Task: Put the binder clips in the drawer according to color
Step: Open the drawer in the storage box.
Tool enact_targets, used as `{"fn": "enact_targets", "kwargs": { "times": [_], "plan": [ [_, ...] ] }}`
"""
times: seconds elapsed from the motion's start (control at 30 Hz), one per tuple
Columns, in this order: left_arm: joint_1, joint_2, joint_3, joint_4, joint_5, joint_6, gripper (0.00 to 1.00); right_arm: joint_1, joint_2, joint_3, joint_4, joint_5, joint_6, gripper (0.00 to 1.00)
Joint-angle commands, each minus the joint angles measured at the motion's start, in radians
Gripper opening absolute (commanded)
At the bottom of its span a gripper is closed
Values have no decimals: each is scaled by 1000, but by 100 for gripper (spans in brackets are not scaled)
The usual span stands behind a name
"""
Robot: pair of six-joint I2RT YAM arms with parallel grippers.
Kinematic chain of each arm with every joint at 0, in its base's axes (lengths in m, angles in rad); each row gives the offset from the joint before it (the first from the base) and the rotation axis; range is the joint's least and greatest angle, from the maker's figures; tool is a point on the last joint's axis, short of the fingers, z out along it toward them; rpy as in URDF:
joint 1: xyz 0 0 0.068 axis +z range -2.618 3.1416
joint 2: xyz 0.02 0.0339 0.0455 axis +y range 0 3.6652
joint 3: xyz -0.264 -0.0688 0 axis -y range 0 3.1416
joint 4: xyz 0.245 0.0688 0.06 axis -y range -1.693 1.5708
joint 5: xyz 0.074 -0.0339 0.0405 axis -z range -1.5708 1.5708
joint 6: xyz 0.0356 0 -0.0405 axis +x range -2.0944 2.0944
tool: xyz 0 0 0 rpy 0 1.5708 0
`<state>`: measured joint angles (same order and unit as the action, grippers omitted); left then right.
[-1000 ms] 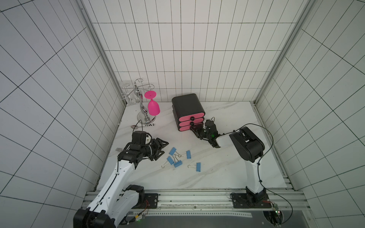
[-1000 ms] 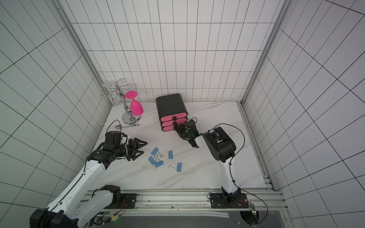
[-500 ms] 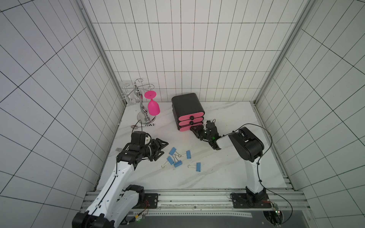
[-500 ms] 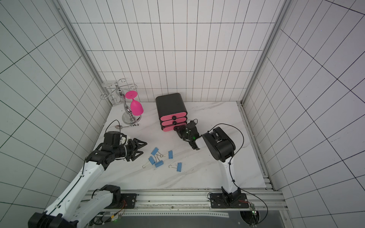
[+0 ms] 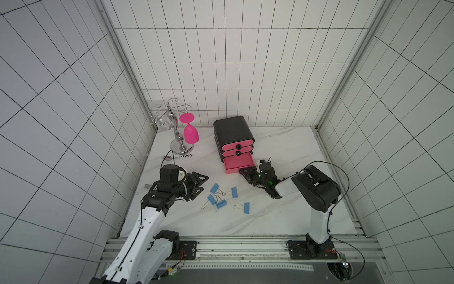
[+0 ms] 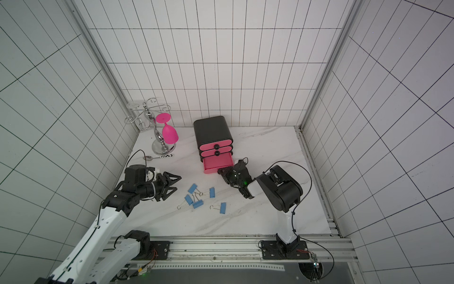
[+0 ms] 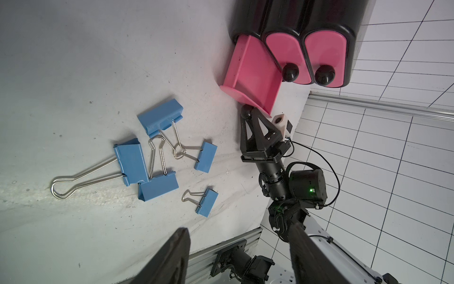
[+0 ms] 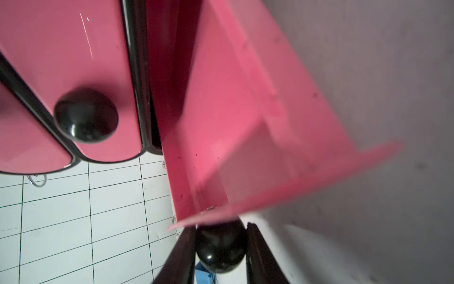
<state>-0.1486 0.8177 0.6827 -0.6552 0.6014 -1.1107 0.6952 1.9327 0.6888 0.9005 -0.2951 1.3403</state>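
The black drawer chest (image 5: 232, 130) (image 6: 211, 130) stands at the back, its bottom pink drawer (image 5: 239, 163) (image 7: 253, 73) pulled out and empty. My right gripper (image 5: 243, 171) (image 8: 221, 243) is shut on that drawer's black knob (image 8: 221, 248), one finger on each side. Several blue binder clips (image 5: 221, 204) (image 6: 197, 204) (image 7: 159, 118) with silver wire handles lie loose on the marble in front of the chest. My left gripper (image 5: 204, 183) (image 7: 238, 231) hovers just left of the clips, open and holding nothing.
A chrome glass rack (image 5: 180, 145) with a hanging pink goblet (image 5: 191, 134) stands at the back left, a spoon (image 6: 148, 158) lying in front of it. Tiled walls close in both sides and the back. A metal rail (image 5: 245, 248) runs along the front edge.
The right gripper has closed on the bottom knob and drawn the drawer out toward the front. The left arm has moved slightly and the clips have not moved.
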Motion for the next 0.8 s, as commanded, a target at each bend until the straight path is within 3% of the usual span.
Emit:
{"fn": "enact_targets", "kwargs": {
  "times": [0.0, 0.1, 0.23, 0.43, 0.6, 0.77],
  "plan": [
    [1, -23, -6, 6, -14, -7, 67, 19, -39, -42, -11, 11, -2, 27],
    [1, -33, -12, 4, -14, -11, 68, 18, -55, -67, -13, 17, -1, 31],
    [1, -40, -15, -1, -14, -8, 68, 17, -82, -76, -51, 17, -4, 47],
    [-1, -46, 1, -40, -41, 24, 68, 17, -217, -97, -251, 7, -81, 59],
    [-19, -41, 27, -108, -88, 86, 68, 15, -388, -98, -558, 21, -196, 60],
    [-112, -23, 60, -170, -188, 133, 68, 20, -531, -2, -977, 52, -388, 62]
  ]
}}
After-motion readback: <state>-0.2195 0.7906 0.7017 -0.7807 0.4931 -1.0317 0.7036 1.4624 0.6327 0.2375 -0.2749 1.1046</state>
